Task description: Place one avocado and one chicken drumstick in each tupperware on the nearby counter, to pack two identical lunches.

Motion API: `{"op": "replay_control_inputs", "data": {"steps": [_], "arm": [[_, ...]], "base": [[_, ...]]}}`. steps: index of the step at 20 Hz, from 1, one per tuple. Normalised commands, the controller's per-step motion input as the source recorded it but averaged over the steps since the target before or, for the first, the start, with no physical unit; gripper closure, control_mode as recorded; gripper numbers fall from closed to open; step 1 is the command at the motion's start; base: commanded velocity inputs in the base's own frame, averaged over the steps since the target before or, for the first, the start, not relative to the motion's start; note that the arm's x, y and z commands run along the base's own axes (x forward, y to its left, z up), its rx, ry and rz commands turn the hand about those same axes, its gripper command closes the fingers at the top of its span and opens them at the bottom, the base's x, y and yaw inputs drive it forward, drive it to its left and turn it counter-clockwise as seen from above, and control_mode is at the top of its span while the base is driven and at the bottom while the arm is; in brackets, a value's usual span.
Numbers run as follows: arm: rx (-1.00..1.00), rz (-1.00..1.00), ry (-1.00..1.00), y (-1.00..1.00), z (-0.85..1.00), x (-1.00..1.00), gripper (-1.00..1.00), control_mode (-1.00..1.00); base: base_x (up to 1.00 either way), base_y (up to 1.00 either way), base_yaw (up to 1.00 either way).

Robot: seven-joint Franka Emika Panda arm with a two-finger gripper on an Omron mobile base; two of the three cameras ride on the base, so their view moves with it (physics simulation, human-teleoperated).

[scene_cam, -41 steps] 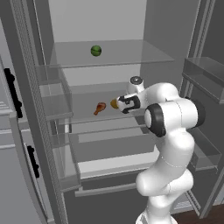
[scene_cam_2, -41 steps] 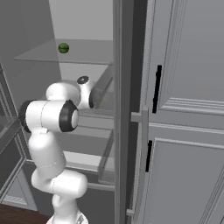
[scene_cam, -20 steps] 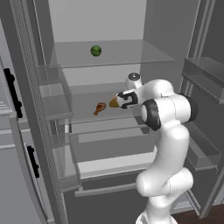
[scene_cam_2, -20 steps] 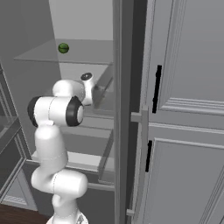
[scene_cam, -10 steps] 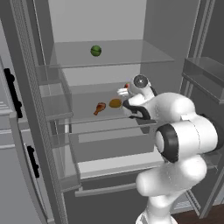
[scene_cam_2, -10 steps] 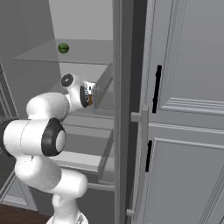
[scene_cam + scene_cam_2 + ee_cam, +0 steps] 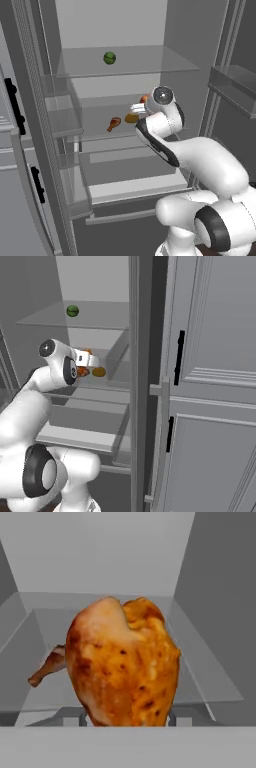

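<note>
My gripper is inside the open fridge, just above the middle glass shelf, shut on a chicken drumstick. Its orange-brown fat end is close in front of the hand camera and hides most of the fingertips. From the base, the held drumstick shows as an orange spot at the hand. A second chicken drumstick lies on the shelf to the left, bone end outward. The mustard-coloured avocado rests on the same shelf just below the gripper. The tupperwares and the counter are out of view.
A small green round fruit sits on the top glass shelf. Door bins stand at the left, and the fridge's right door shelf at the right. Grey cabinet doors with black handles stand right of the fridge wall.
The hand has risen a little off the middle shelf, carrying the drumstick up and slightly right. The arm's elbow has swung round. The other drumstick and the avocado have stayed put.
</note>
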Motion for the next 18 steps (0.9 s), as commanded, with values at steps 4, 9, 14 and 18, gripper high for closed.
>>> {"op": "replay_control_inputs", "data": {"steps": [4,9,14,18], "arm": [[0.06,0.07,0.29,0.15,0.69,-1.0,1.0,-1.0],[0.0,0.1,0.04,0.02,-0.14,-1.0,1.0,-1.0],[0.01,0.02,0.01,-0.01,-0.08,-0.37,1.0,-1.0],[0.0,0.0,0.04,0.04,-0.08,-0.22,1.0,1.0]], "base": [[0.0,0.0,0.0],[0.0,0.0,0.0],[0.0,0.0,0.0],[-0.75,0.08,0.02]]}}
